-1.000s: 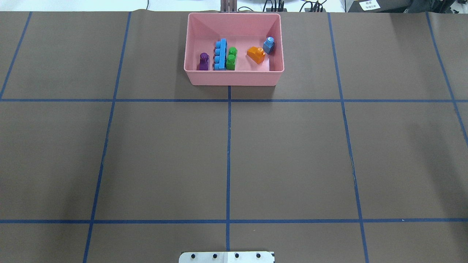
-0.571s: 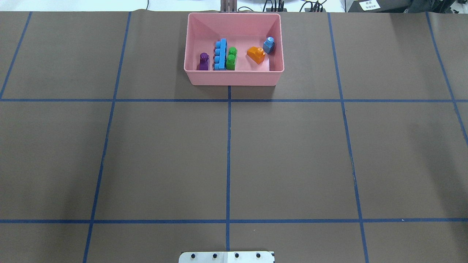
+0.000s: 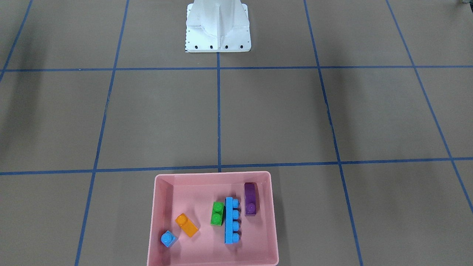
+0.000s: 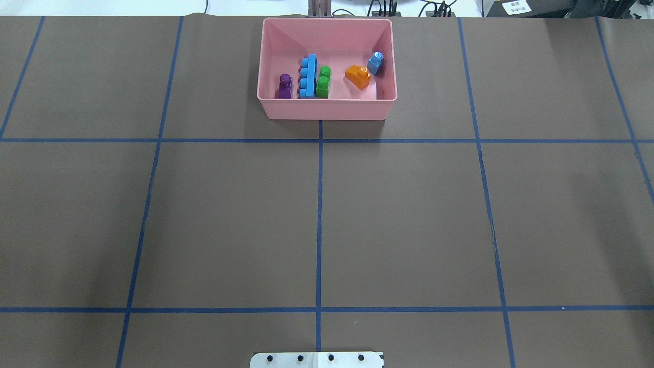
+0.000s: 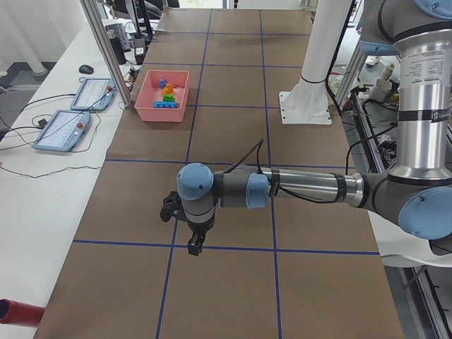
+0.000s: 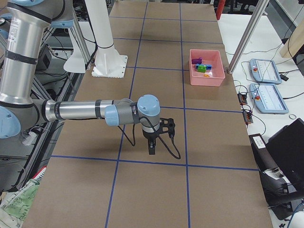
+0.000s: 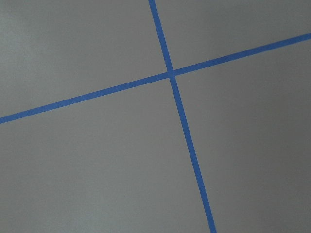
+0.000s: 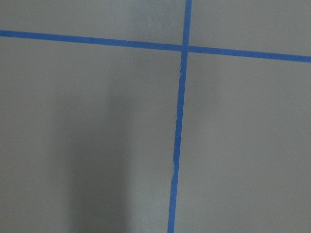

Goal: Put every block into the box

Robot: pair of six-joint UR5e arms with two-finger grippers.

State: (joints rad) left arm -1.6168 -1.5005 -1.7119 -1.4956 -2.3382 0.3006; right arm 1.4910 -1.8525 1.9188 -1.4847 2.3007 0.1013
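Note:
The pink box [image 4: 327,108] stands at the table's far edge, in the middle. All five blocks lie inside it: purple [image 4: 284,86], long blue [image 4: 308,76], green [image 4: 323,82], orange [image 4: 358,76] and small blue [image 4: 376,63]. The front-facing view shows the box [image 3: 153,229] with the same blocks: purple [image 3: 250,199], long blue [image 3: 232,220], green [image 3: 217,213], orange [image 3: 186,225], small blue [image 3: 168,238]. My left gripper [image 5: 194,240] and right gripper [image 6: 152,146] show only in the side views, high over bare table far from the box. I cannot tell whether they are open or shut. Both wrist views show only table and tape.
The white robot base [image 3: 218,29] stands at the near edge of the table. Blue tape lines divide the brown table cover into squares. Two control tablets [image 5: 70,131] lie on the white bench beyond the box. A red object [image 5: 18,312] lies at that bench's end.

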